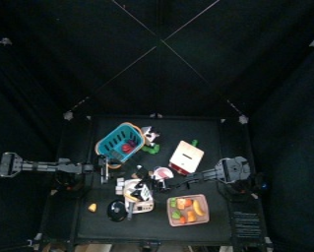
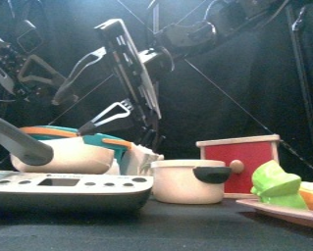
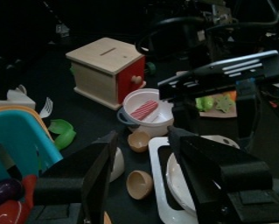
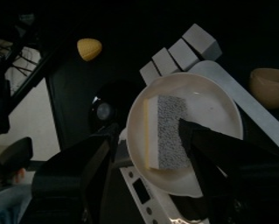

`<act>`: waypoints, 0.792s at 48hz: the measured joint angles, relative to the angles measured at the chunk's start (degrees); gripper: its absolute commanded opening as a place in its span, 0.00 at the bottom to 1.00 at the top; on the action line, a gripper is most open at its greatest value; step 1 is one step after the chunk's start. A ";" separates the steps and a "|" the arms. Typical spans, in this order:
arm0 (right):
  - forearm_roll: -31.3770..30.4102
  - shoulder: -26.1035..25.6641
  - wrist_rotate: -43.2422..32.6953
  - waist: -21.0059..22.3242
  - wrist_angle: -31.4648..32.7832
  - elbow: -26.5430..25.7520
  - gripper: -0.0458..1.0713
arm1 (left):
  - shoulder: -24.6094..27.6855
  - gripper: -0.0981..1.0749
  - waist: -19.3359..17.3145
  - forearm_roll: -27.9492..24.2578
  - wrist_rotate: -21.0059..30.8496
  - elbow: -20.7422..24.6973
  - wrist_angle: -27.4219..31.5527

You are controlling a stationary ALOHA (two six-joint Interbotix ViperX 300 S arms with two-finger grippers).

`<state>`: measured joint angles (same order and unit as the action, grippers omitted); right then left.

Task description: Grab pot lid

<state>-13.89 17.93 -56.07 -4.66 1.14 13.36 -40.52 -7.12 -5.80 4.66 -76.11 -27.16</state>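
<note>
The pot lid (image 1: 117, 209) looks like a small dark disc with a paler rim near the table's front left, beside a yellow piece (image 1: 94, 207). In the right wrist view the lid (image 4: 103, 109) is a small dim round shape beyond the frying pan. My left gripper (image 1: 124, 182) (image 3: 142, 171) hangs open over bare table beside the teal basket, a short way behind the lid and holding nothing. My right gripper (image 1: 160, 177) (image 4: 153, 149) reaches in from the right, its jaws wide apart on either side of a white frying pan with a grey sponge (image 4: 167, 131).
A teal basket (image 1: 120, 140) stands at the back left, a wooden box with a red door (image 1: 187, 155) (image 3: 107, 70) at the back right. A white pot (image 3: 145, 109) (image 2: 191, 181) sits mid-table. An orange-filled tray (image 1: 187, 209) is at the front right.
</note>
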 measured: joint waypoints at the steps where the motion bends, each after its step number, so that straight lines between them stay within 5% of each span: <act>1: -0.88 -0.62 0.00 0.09 0.00 0.62 0.84 | 0.00 0.82 0.35 -0.62 0.00 0.00 0.00; 11: -9.67 -6.68 -0.09 1.14 -1.05 5.89 0.84 | 0.00 0.82 7.56 -9.76 0.53 0.09 0.79; 17: -14.59 -11.60 -0.09 2.11 -3.87 9.93 0.84 | 0.00 0.82 14.59 -10.11 0.97 2.02 5.89; 27: -17.67 -17.58 0.00 4.39 -13.10 17.58 0.84 | 0.62 0.82 22.06 0.09 1.32 8.35 22.50; 38: -19.07 -20.39 0.35 8.09 -18.54 24.17 0.84 | 3.96 0.82 23.82 12.66 1.41 13.97 37.09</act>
<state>-32.96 -2.46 -55.72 3.43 -17.40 37.53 -36.56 16.70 6.86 6.06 -62.14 9.93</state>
